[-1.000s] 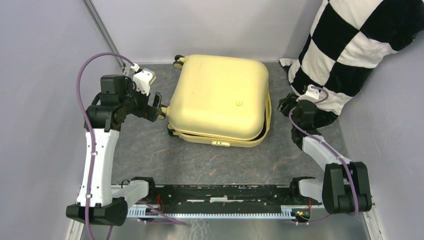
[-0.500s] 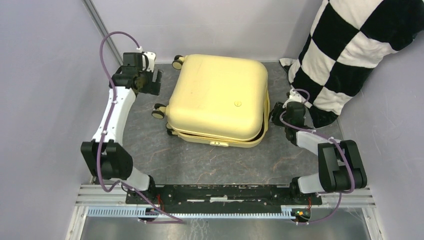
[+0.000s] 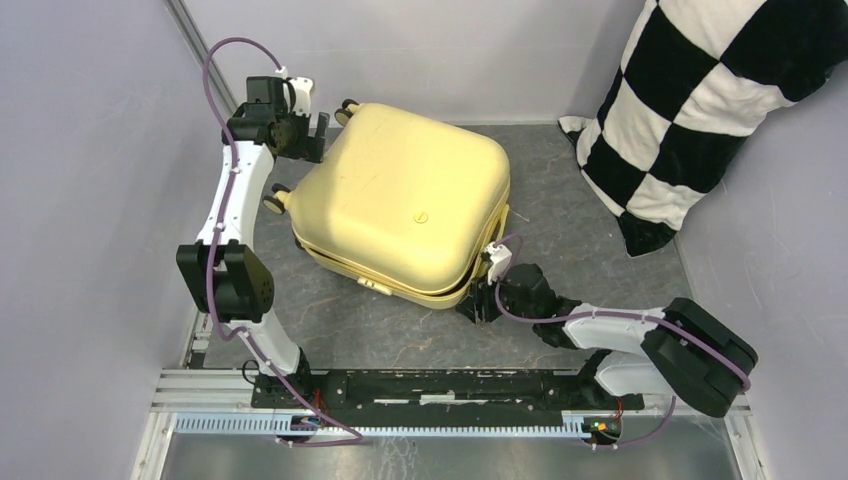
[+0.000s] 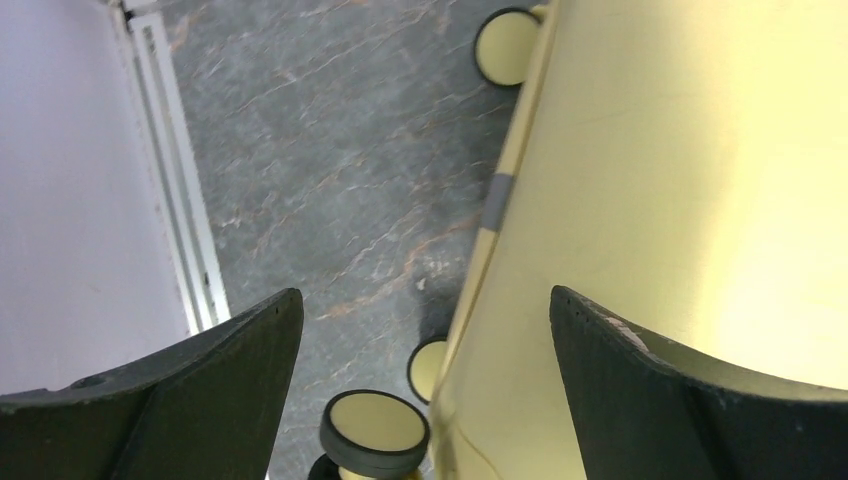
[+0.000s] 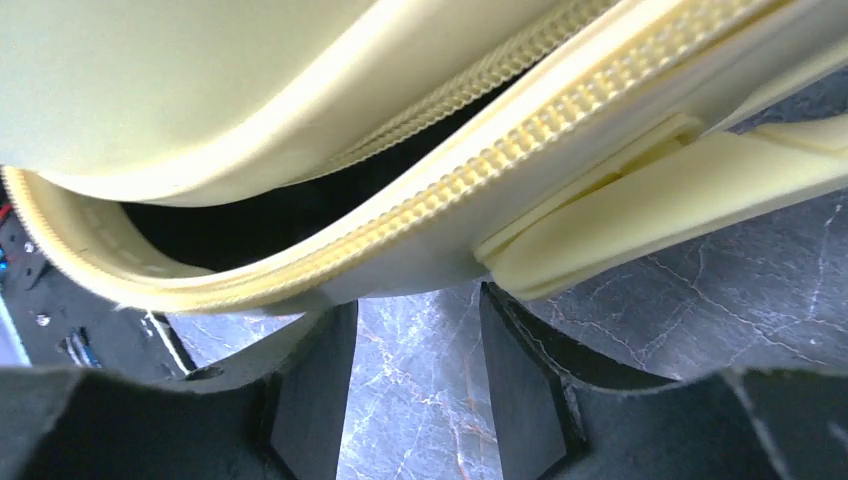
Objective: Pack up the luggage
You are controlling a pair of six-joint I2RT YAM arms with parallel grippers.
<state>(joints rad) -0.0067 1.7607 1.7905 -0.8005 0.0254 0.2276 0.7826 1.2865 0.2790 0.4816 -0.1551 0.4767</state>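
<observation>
- Fingers of the right gripper (image 5: 415, 330) stand part-spread and empty, low over the table. Their tips lie just below the gaping rim of the small pale-yellow hard-shell suitcase (image 3: 400, 200), beside its pale-yellow handle strap (image 5: 680, 195).
- This suitcase lies flat and askew mid-table, lid down but ajar at the near-right corner. The toothed yellow zip (image 5: 560, 130) is unfastened, with dark lining in the gap.
- Its long axis appears to run from the black-and-yellow caster wheels (image 4: 378, 425) at far left toward the near right, so the open corner faces the right arm, the nearer one.
- At the far-left corner the left gripper (image 3: 312, 138) is spread wide, grasping nothing, its fingers straddling the shell's edge.
- Grey marbled tabletop (image 3: 580, 200) carries the case.
- A black-and-white checkered plush pillow (image 3: 700, 110) leans in the far-right corner, well apart.
</observation>
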